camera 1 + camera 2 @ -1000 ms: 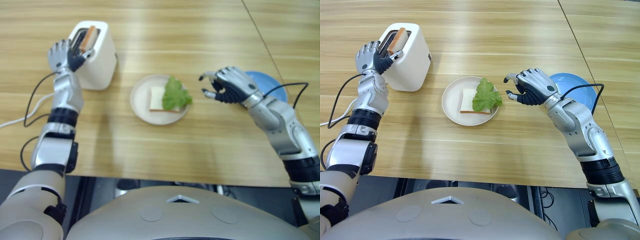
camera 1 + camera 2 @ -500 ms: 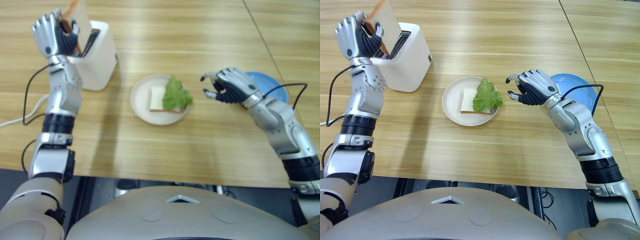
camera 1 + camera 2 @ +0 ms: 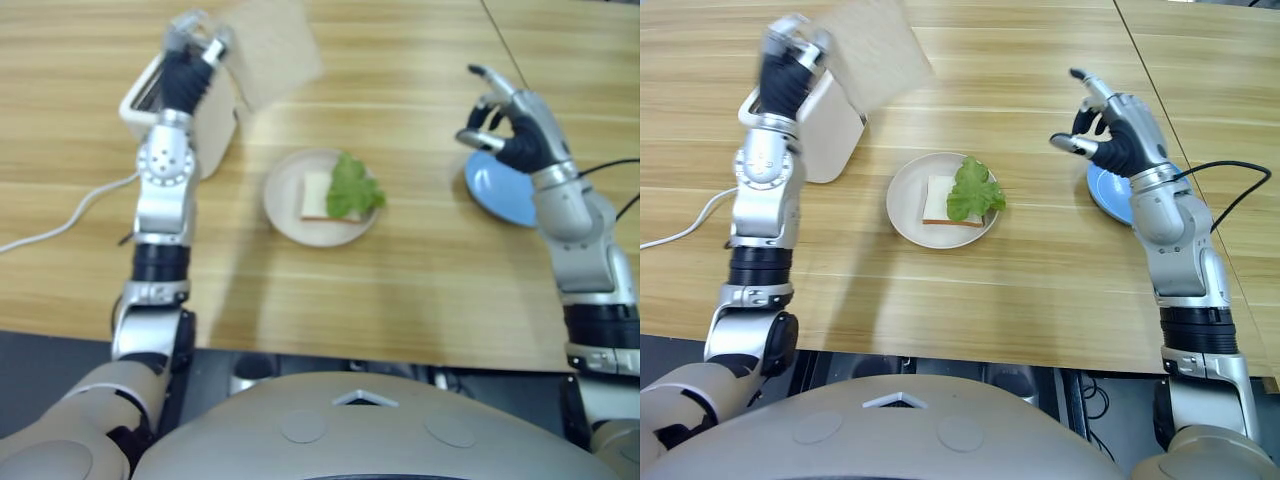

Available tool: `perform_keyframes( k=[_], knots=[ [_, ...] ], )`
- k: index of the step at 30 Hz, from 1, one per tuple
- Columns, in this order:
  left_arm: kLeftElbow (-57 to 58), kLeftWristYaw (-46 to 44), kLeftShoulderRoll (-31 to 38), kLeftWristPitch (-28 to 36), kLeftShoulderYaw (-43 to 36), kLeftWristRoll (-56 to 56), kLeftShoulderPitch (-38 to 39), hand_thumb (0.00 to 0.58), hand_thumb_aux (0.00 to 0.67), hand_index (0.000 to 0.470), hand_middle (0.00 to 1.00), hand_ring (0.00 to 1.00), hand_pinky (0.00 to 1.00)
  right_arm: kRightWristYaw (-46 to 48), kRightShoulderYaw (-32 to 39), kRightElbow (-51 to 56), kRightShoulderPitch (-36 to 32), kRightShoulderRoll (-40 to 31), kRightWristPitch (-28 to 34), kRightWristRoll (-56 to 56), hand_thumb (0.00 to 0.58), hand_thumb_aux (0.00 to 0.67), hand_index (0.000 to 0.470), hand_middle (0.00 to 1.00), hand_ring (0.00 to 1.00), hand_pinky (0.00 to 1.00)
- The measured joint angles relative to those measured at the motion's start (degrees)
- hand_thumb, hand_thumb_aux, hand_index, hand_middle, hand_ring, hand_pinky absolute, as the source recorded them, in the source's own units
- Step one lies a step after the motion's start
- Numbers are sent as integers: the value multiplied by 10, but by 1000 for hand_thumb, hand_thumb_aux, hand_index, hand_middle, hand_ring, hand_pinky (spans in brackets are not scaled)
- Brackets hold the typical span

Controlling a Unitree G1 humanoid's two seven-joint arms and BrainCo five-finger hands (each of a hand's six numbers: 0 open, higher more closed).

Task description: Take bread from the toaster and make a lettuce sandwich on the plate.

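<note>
Currently the left hand (image 3: 790, 65) grasps one pale, square bread slice (image 3: 875, 55), held tilted in the air above the single white toaster (image 3: 830, 125). A second slice (image 3: 937, 200) lies on the beige plate (image 3: 902, 215), partly under one green lettuce leaf (image 3: 972, 190). The right hand (image 3: 1120, 130), empty with fingers loosely spread, hovers over one blue plate (image 3: 1105, 190) on the counter (image 3: 1040, 300).

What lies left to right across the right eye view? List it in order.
white cord → left hand → bread slice held in that hand → beige plate → right hand

Toaster (image 3: 835, 135) and blue dish (image 3: 1108, 198) flank the plate (image 3: 905, 205).
</note>
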Motion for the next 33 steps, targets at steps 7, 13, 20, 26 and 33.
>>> perform_keyframes(
  k=[7, 13, 20, 26, 33],
  knots=[
    [232, -180, -28, 18, -61, -10, -61, 580, 670, 460, 1000, 1000, 1000, 3, -2, 19, -12, 14, 0, 27, 0, 0, 0, 557, 557, 557],
    [396, -223, -43, -12, -76, 27, -127, 580, 670, 460, 1000, 1000, 1000, 6, 26, 27, -16, 19, 0, 14, 0, 0, 0, 553, 553, 553],
    [524, -181, -42, -50, -88, 93, -163, 580, 670, 460, 1000, 1000, 1000, 10, 84, 34, -16, 26, -7, -38, 0, 0, 0, 553, 553, 553],
    [585, -113, -52, -60, -114, 158, -173, 580, 670, 460, 1000, 1000, 1000, 24, 183, 37, -18, 28, -38, -130, 0, 0, 0, 553, 553, 553],
    [605, -73, -61, -65, -124, 195, -180, 580, 670, 460, 1000, 1000, 1000, 45, 308, 43, -40, 32, -64, -269, 0, 0, 0, 145, 145, 145]
  ],
)
